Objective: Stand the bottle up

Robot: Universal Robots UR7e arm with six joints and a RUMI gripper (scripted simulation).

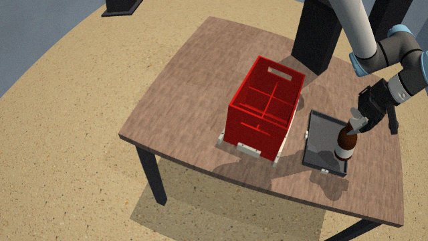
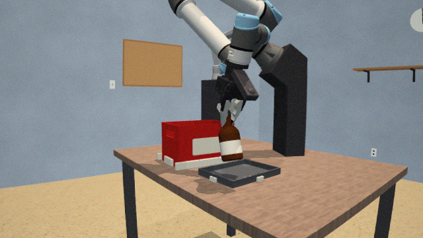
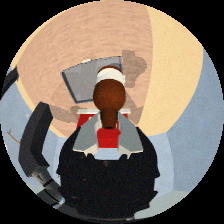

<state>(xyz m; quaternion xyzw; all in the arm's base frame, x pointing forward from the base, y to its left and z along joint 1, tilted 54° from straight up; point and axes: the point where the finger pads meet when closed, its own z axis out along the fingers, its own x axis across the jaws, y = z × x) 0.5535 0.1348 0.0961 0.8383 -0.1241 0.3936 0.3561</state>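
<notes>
The grey two-finger claw [image 1: 356, 126] [image 2: 229, 116] [image 3: 109, 111], nearly closed, pinches the neck of the brown glass bottle with a white label [image 1: 347, 142] [image 2: 230, 142] [image 3: 109, 94] above the flat dark-grey tray [image 1: 308, 138] [image 2: 232, 182] [image 3: 70, 89], and lowering it crooked could bump and tip the tray.

From where I sit, the top view gives me the crate [image 1: 255, 134] [image 2: 188, 142] near the middle of the frame, standing on the surface [image 1: 187, 87] [image 2: 317, 192]. The tray [image 1: 324, 168] [image 2: 232, 182] lies to its right, apart from it, on the same surface. I see the bottle [image 1: 346, 142] [image 2: 230, 140] [image 3: 109, 95] over the tray's right side there. In my exterior view the crate is left of centre, the tray before it and to its right, and the bottle above the tray, partly in front of the crate.
</notes>
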